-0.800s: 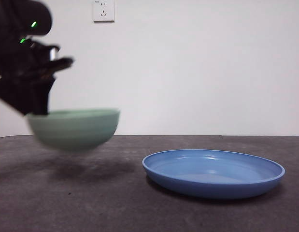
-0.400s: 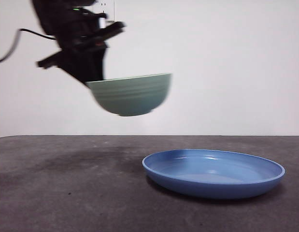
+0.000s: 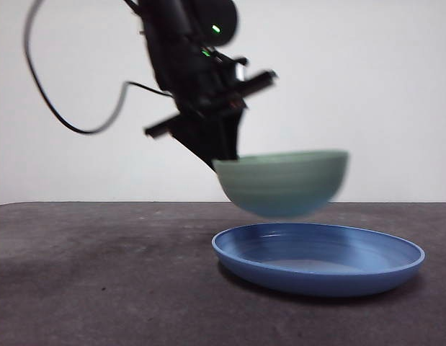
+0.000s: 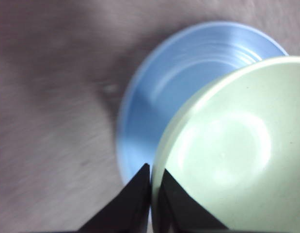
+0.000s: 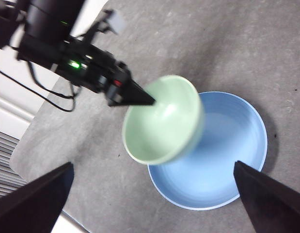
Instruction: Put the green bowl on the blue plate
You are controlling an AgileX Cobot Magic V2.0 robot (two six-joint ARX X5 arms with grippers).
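My left gripper is shut on the rim of the green bowl. It holds the bowl level in the air, just above the left part of the blue plate, which lies flat on the dark table. The bowl is blurred by motion and hangs clear of the plate. High above the scene, my right gripper stands open with nothing between its jaws.
The dark grey table stretches out to the left of the plate. A white wall stands behind it. A black cable loops from the left arm. In the right wrist view the table's edge runs near the left arm.
The left gripper has carried the bowl rightward from the left side, up and then down, so that it now hangs low over the plate. The plate has not moved.
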